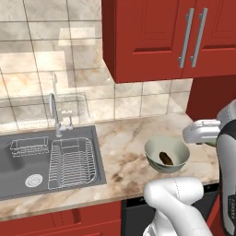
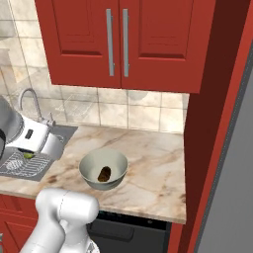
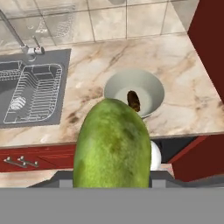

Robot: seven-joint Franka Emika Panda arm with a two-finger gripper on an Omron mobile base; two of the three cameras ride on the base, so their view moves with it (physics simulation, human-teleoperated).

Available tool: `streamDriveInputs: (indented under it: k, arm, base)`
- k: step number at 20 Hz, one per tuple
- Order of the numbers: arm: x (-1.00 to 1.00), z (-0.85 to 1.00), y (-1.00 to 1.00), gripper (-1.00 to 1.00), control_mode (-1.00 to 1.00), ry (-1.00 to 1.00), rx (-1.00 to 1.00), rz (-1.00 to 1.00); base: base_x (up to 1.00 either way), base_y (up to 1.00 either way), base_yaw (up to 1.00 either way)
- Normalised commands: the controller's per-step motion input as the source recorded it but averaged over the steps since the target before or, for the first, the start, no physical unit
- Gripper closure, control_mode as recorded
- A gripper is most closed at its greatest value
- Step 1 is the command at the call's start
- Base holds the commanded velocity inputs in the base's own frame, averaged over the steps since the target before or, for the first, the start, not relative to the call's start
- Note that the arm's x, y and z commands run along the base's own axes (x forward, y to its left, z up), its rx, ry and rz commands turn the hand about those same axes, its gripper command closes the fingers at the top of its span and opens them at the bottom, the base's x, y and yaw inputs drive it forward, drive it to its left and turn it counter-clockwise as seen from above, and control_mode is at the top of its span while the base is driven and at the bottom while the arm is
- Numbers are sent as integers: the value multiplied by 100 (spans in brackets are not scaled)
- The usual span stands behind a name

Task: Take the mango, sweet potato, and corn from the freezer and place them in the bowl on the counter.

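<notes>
The bowl (image 1: 166, 154) stands on the counter (image 1: 124, 143), and in it lies the sweet potato (image 1: 167, 158), alone, on the bowl's floor. In the left base view the sweet potato sits a little toward 5 o'clock of the bowl's centre, its long axis running from about 10 o'clock to 4 o'clock; in the right base view (image 2: 104, 174) it looks stubbier and stands nearer upright in the picture, leaning toward 1 o'clock. The sink (image 1: 27, 161) is let into the counter at 9 o'clock of the bowl, well apart from it, and holds a wire rack (image 1: 71, 162) and a smaller wire basket (image 1: 29, 146); a tap (image 1: 54, 113) rises at the sink's far edge.

The end effector (image 3: 113, 173) is pinching the mango (image 3: 112, 144), its fingers showing on either side of the fruit's base in the hand view. The mango is off the counter, carried in the air nearer the camera than the bowl. In the hand view its long axis runs from 6 o'clock up to 12 o'clock, the rounded green tip pointing at the bowl, whose rim shows just past it. In the right base view a sliver of green (image 2: 28, 154) shows under the white hand, at 9 o'clock of the bowl
</notes>
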Motion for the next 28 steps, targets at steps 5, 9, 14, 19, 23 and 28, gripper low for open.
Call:
streamDriveInputs:
  k: [5, 9, 14, 19, 23, 28]
  arm:
    - [40, -60, -2, 100, -100, 12, 0, -1]
    - [44, -62, -8, 100, -100, 9, 0, 0]
    - [48, -47, -9, 100, -100, 10, 0, 0]
    - [50, -26, -2, 100, -100, 16, 0, 0]
    - [54, -34, -5, 100, -100, 11, 0, 0]
    - [65, -52, 0, 100, -100, 0, 0, 0]
  base:
    - [0, 0, 0]
    - [0, 0, 0]
    - [0, 0, 0]
    - [0, 0, 0]
    - [0, 0, 0]
    - [0, 0, 0]
